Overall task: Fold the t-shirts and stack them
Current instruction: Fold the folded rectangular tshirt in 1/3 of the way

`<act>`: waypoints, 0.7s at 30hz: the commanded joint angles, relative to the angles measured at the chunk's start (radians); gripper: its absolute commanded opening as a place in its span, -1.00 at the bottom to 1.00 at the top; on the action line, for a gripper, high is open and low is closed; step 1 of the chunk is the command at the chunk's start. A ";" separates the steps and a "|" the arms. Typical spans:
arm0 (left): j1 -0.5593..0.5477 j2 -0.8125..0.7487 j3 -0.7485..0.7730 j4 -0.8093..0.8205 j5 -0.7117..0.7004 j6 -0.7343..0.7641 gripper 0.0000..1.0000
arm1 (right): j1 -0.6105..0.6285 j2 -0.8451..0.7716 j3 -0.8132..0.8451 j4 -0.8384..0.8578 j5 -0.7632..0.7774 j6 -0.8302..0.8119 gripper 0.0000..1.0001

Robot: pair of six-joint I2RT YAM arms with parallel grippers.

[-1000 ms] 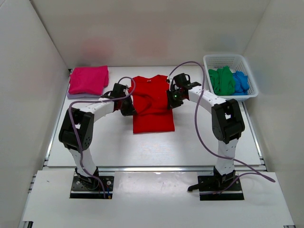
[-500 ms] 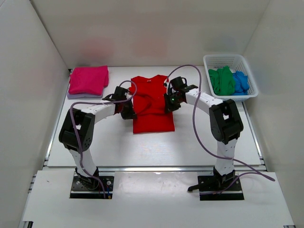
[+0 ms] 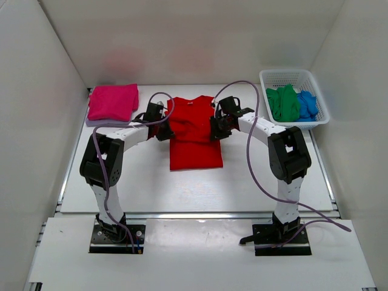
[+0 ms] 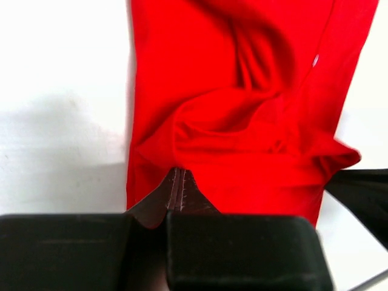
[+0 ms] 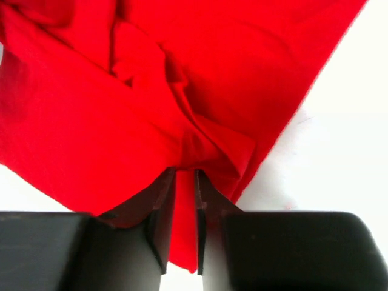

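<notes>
**White tabletop (image 3: 139, 182), bright red cloth t-shirt (image 3: 194, 145) held at its left side**

The left gripper (image 4: 179, 182) has its jaws pressed together on a small tuck of red cloth at the shirt's left edge. The right gripper (image 5: 185, 176) is almost as narrow, with its fingers parting just above the shirt's right edge. Both are at the shirt roughly midway up its sides, in the middle of the overhead frame.

Between the two grippers the fabric is bunched and creased across the chest. The lower part lies flat toward the bottom of the frame, and the collar end points toward the top.

The cloth looks light and limp, and probably not slippery. It will likely sag and wrinkle wherever nothing supports it. An edge or a doubled fold should give the surest hold, with both sides moved evenly.

Farther out, a folded magenta-pink cloth t-shirt (image 3: 113, 102) lies at the upper left, well apart from the red one. At the upper right, a white plastic mesh basket (image 3: 291, 73) holds a crumpled green cloth t-shirt (image 3: 283, 103) and a blue cloth t-shirt (image 3: 307, 104).
</notes>
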 commanded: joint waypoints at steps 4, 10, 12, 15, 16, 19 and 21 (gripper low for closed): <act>0.015 0.032 0.099 0.074 -0.078 -0.022 -1.00 | -0.052 -0.007 0.047 0.106 0.014 0.027 -0.45; 0.038 -0.039 0.037 0.135 -0.098 -0.028 -1.00 | -0.069 -0.023 0.043 0.106 0.050 0.024 -0.40; 0.058 -0.089 -0.025 0.185 -0.081 -0.032 -1.00 | -0.078 -0.052 0.001 0.126 0.044 0.036 -0.30; 0.077 -0.165 -0.094 0.160 -0.030 -0.008 -0.98 | -0.083 -0.089 -0.056 0.153 0.016 0.045 -0.31; 0.078 -0.161 -0.098 0.140 -0.006 0.009 -0.99 | -0.083 -0.094 -0.065 0.146 0.008 0.047 -0.35; 0.058 -0.172 -0.121 0.094 0.020 0.034 -0.97 | -0.057 -0.094 -0.089 0.145 -0.003 0.027 -0.47; 0.048 -0.188 -0.158 0.123 0.036 0.017 -0.98 | -0.032 -0.108 -0.103 0.157 0.023 0.028 -0.56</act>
